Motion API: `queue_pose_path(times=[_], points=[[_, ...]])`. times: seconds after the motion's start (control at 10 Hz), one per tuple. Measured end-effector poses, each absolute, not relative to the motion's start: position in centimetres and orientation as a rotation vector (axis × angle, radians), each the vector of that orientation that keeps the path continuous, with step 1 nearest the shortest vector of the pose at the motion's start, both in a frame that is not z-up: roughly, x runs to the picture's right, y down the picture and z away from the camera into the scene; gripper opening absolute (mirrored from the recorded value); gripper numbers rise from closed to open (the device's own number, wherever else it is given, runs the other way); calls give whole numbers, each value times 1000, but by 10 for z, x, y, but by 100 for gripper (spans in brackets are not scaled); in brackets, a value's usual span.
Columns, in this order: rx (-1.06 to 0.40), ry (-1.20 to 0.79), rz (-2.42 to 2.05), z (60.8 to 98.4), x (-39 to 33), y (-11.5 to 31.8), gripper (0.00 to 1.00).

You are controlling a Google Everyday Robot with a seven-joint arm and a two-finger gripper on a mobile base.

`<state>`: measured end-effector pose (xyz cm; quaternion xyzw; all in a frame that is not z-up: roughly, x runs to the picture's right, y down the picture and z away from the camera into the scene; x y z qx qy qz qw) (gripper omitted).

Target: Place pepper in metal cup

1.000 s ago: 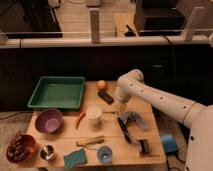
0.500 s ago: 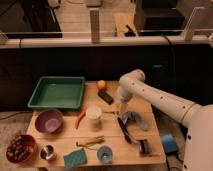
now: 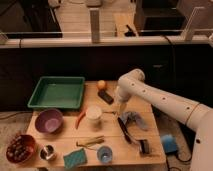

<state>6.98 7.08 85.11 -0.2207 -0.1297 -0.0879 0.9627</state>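
Left of gripper [image 3: 121, 111], past white cup [image 3: 93, 114], pepper [image 3: 80, 119]

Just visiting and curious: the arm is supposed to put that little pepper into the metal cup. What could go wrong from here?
The pincer hangs on one side of the white cup and the pepper lies on the other, so reaching across might tip that cup. The pepper is slim and lies flat on the table, so the grab may slip. The metal cup is small and stands near the table's edge, so the drop could miss.
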Motion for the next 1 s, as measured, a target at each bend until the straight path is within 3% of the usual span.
queue_pose_path(times=[0.4,1.0], points=[[-366,-297,-301,784,35,49,80],[-333,-322,-596,750,-82,63,80]])
